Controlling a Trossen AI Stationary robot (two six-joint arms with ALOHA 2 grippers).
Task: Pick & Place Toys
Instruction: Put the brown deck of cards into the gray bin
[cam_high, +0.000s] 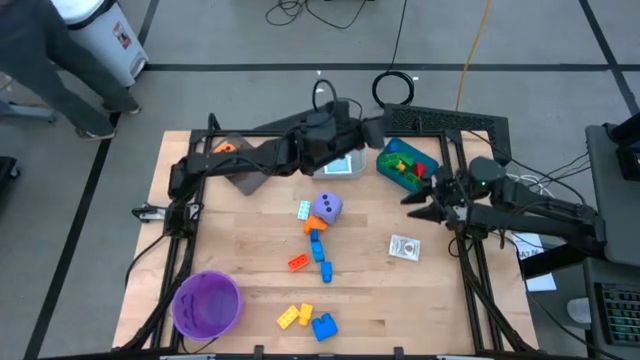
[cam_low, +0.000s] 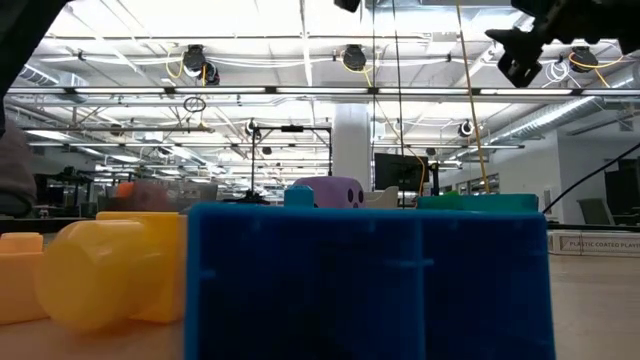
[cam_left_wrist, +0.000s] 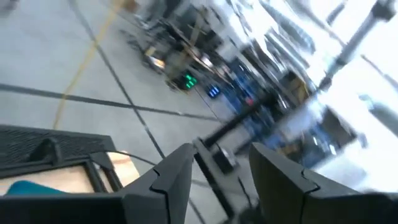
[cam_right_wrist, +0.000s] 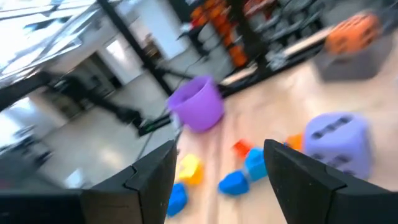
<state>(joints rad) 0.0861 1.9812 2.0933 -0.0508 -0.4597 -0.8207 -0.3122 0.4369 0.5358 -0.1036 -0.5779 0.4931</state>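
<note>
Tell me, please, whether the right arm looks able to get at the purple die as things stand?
Probably yes. The right gripper is open and empty, raised at the table's right, pointing towards the purple die; only bare tabletop shows between them, and the small bricks lie beside the die, not over it.

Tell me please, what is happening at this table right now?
A two-armed robot is sorting toys. The left gripper reaches over the far edge by the teal bin, fingers apart and empty. The right gripper hangs open above the table's right side, also empty. The purple die, a white card and several bricks lie loose on the table; the purple bowl sits at the near left.
</note>
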